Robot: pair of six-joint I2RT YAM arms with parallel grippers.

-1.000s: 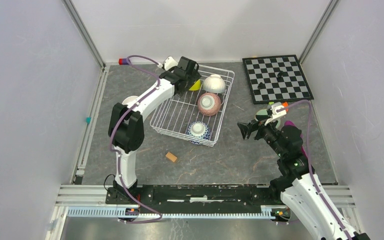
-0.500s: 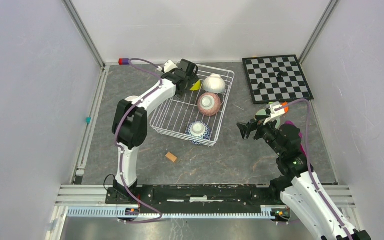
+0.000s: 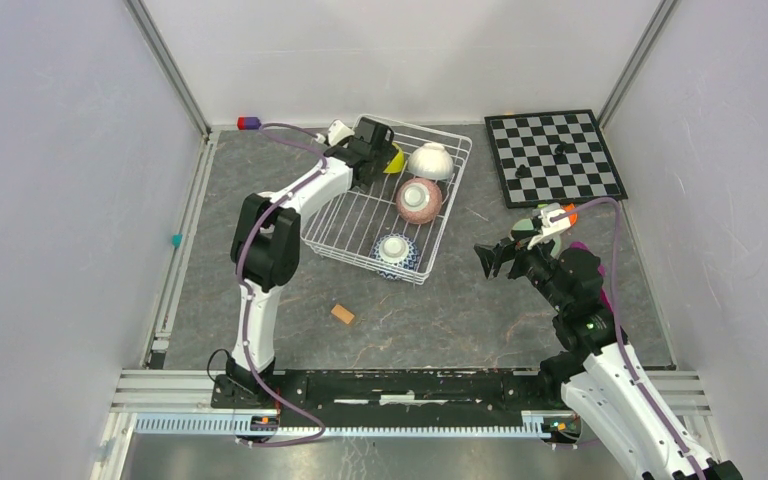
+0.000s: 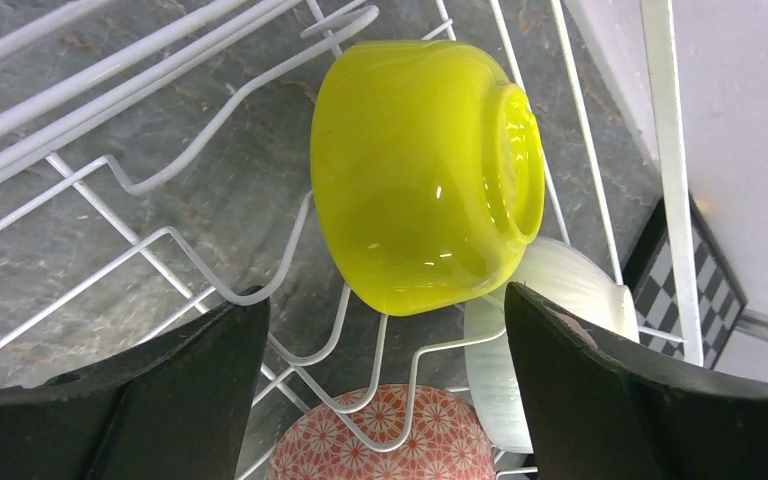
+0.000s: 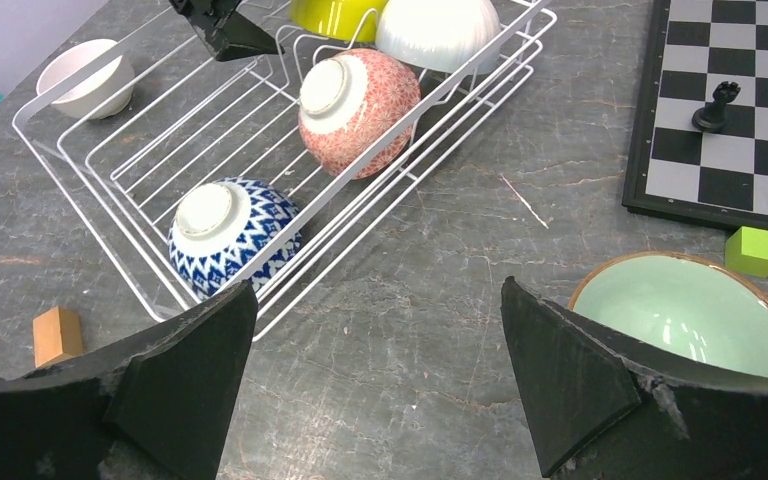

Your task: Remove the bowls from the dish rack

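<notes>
The white wire dish rack (image 3: 352, 218) stands at the back centre. It holds a yellow-green bowl (image 3: 394, 162), a white bowl (image 3: 430, 162), a pink patterned bowl (image 3: 418, 201) and a blue-and-white bowl (image 3: 396, 251), all on their sides or upside down. My left gripper (image 4: 385, 400) is open inside the rack, just short of the yellow-green bowl (image 4: 415, 180). My right gripper (image 5: 375, 370) is open and empty above bare table to the right of the rack. A pale green bowl (image 5: 685, 315) sits upright on the table beside it. Another white bowl (image 5: 85, 80) stands left of the rack.
A chessboard (image 3: 554, 156) with a few black pieces lies at the back right. A small wooden block (image 3: 342, 314) lies in front of the rack. A green cube (image 5: 755, 250) sits near the pale green bowl. A red-and-blue object (image 3: 248, 123) lies at the back left.
My left gripper has reached closer to the yellow-green bowl, and the rack with its bowls has shifted slightly toward the back. The right arm has not moved.
</notes>
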